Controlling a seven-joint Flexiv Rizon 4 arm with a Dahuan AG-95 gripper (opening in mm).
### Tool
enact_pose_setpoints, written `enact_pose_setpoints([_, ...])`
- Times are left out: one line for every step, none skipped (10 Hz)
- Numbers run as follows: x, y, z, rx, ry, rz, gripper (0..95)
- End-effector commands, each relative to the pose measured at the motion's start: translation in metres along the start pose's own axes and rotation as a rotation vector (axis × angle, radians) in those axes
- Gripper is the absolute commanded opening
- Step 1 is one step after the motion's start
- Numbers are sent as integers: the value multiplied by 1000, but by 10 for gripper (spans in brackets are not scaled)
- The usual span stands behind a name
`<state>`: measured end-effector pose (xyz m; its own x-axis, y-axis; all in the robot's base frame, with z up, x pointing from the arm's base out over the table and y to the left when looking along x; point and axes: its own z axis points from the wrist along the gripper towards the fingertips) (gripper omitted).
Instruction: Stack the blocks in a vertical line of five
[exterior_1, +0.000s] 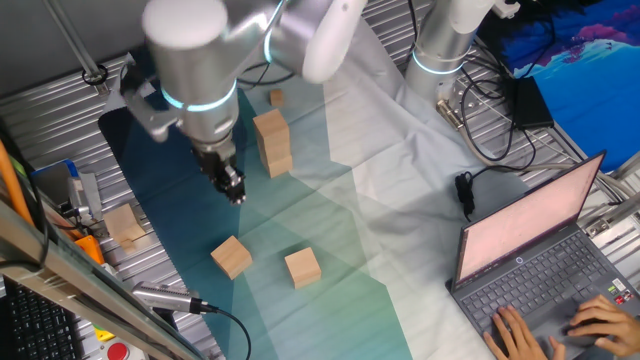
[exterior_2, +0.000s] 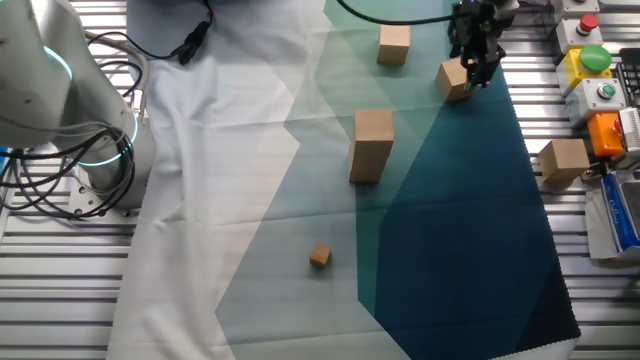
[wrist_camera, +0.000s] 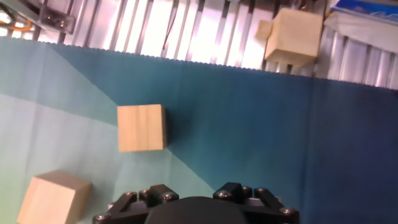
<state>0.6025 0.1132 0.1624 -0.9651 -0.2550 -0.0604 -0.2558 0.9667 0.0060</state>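
On the left we see one loose block (exterior_1: 231, 256) on the cloth (exterior_1: 330, 240), another block (exterior_1: 302, 267) beside it. Our gripper (exterior_1: 233, 187) hovers empty above; its fingers are a little over half open. Further right stands a two-block stack (exterior_1: 272, 143).

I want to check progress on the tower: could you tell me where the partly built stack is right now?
The two-block stack stands upright mid-cloth, just right of the gripper in one fixed view, with two loose blocks nearer the camera.
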Motion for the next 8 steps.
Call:
enact_pose_setpoints([2, 0, 5, 15, 13, -44, 570])
enact_pose_setpoints([2, 0, 6, 13, 21, -67, 570])
enact_pose_setpoints([2, 1, 6, 11, 35, -74, 570])
enact_pose_setpoints([1, 2, 7, 10, 40, -82, 570])
enact_pose_setpoints([1, 2, 7, 8, 45, -83, 570])
enact_pose_setpoints([1, 2, 7, -2, 48, -101, 570])
enact_pose_setpoints([1, 2, 7, 3, 60, -109, 570])
enact_pose_setpoints([1, 2, 7, 5, 62, -115, 570])
